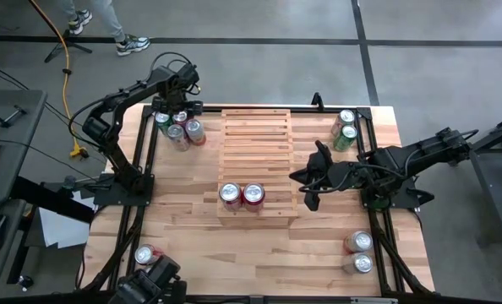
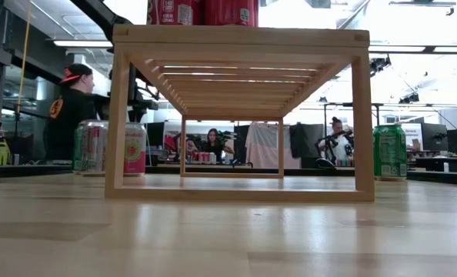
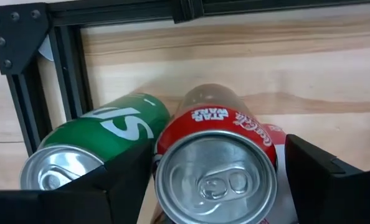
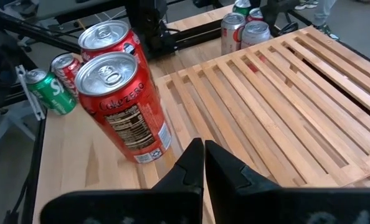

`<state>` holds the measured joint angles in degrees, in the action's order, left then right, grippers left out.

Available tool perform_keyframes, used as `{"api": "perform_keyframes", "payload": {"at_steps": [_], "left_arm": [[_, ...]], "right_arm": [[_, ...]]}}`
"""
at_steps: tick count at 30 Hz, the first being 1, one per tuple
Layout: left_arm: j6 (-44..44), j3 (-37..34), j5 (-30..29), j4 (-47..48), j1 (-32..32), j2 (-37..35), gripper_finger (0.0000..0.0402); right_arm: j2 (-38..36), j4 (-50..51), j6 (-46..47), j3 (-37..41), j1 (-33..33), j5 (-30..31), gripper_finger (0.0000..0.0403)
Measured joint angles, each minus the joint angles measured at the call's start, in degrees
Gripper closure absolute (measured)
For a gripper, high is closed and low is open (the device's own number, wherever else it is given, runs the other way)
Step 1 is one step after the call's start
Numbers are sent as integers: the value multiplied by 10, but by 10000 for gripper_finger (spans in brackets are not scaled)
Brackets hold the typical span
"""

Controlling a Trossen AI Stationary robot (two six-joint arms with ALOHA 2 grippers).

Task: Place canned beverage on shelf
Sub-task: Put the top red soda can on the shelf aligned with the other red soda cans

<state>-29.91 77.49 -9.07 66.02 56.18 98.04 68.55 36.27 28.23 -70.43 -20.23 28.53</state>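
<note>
Step in hand: picking the next can from the cluster in the upper left of the high view, judging by the left end effector (image 1: 180, 108) poised over it.
Left end effector: released, fingers (image 3: 113, 183) spread either side of a red Coca-Cola can (image 3: 217, 163) in the left wrist view, not yet clamped.
Can position: standing on the table (image 1: 183, 215), just beside a green Sprite can (image 3: 94, 144).
Can axis: long axis vertical, pull-tab lid up.
Doing it well: centre the fingers on the red can's body and keep the near finger off the Sprite can before clenching; lift straight up.
Shelf (image 1: 257, 135): centre of the high view, two red cans (image 1: 242, 194) already upright at its lower edge.
Right end effector (image 1: 303, 187): clenched and empty, beside the shelf's right edge.
</note>
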Motion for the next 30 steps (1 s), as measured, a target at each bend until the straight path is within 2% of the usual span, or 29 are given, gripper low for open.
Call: {"api": "perform_keyframes", "payload": {"at_steps": [5,14,23,30], "left_arm": [[1,0,-2,7,-3,0,161],[3,1,-19,7,-4,-3,284],[16,42,-12,4,2,-42,284],[17,119,-13,5,-3,-84,284]], "right_arm": [[0,0,0,0,0,6,402],[0,0,0,0,0,6,402],[0,0,-2,0,0,7,402],[0,0,2,0,0,8,402]]}}
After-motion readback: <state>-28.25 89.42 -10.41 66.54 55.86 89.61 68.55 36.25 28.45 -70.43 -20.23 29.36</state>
